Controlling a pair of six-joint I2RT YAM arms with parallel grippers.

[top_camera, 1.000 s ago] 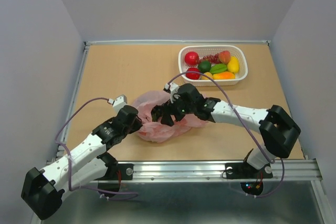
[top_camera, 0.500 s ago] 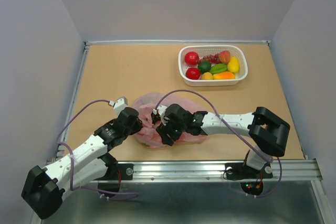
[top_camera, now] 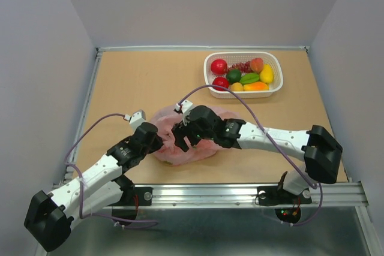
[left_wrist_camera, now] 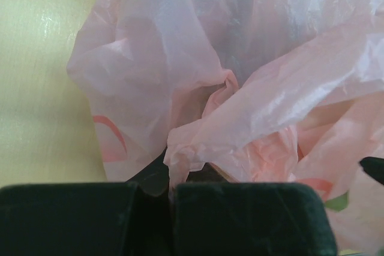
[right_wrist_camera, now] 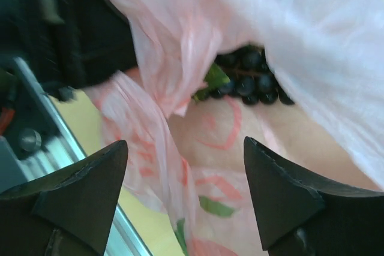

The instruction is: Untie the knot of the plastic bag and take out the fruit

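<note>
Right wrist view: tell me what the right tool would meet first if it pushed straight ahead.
Most likely the plastic bag: its pink film fills the line ahead of the open right tool, with dark grapes showing just behind. Depth is unclear.

We saw the plastic bag as thin, translucent pink film — crinkled, faintly glossy. The grapes shone smooth and dark. The table looked like matt, wood-toned board, the basket like white latticed plastic.
</note>
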